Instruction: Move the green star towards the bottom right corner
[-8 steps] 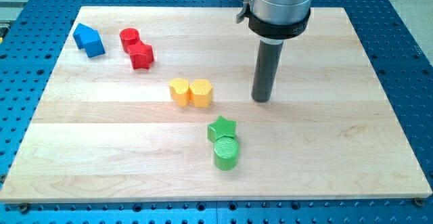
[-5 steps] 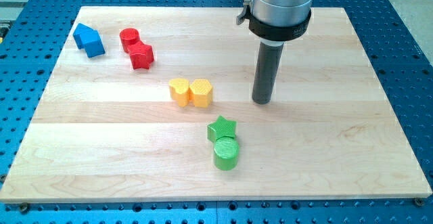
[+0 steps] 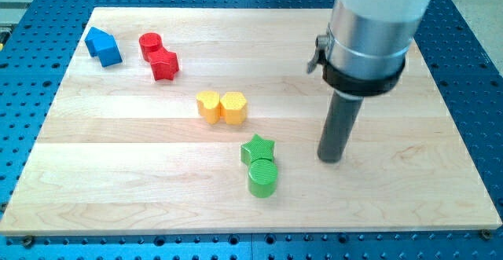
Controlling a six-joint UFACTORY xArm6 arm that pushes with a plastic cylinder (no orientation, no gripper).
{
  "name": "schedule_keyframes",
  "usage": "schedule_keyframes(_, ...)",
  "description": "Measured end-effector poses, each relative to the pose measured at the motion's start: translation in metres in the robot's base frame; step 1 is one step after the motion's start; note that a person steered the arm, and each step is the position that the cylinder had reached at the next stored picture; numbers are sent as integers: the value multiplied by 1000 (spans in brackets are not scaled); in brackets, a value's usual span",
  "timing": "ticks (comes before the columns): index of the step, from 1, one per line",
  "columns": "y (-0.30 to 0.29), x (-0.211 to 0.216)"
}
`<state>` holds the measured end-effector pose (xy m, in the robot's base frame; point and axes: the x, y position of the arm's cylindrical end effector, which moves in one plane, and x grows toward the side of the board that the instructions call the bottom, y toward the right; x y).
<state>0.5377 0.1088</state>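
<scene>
The green star (image 3: 257, 148) lies a little below the middle of the wooden board (image 3: 110, 158). A green cylinder (image 3: 262, 177) touches its lower edge. My tip (image 3: 331, 159) rests on the board to the right of the green star, about level with it and well apart from it. The rod stands upright under the grey arm housing.
Two yellow blocks (image 3: 222, 106) sit side by side above and left of the green star. A red cylinder (image 3: 150, 45) and a red star (image 3: 164, 64) touch at the upper left. A blue block (image 3: 104, 46) lies at the far upper left.
My tip has moved toward the view's bottom and a little to the right, from above the green star's level to beside it. No block has moved.
</scene>
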Motion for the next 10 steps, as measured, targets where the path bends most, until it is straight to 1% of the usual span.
schedule_keyframes(1, -18, 15)
schedule_keyframes(2, -15, 6)
schedule_keyframes(3, -41, -49)
schedule_keyframes(4, -105, -47)
schedule_keyframes(5, -172, -35)
schedule_keyframes(6, -180, -35)
schedule_keyframes(8, -77, -17)
schedule_keyframes(9, -87, -17)
schedule_keyframes(10, -136, -16)
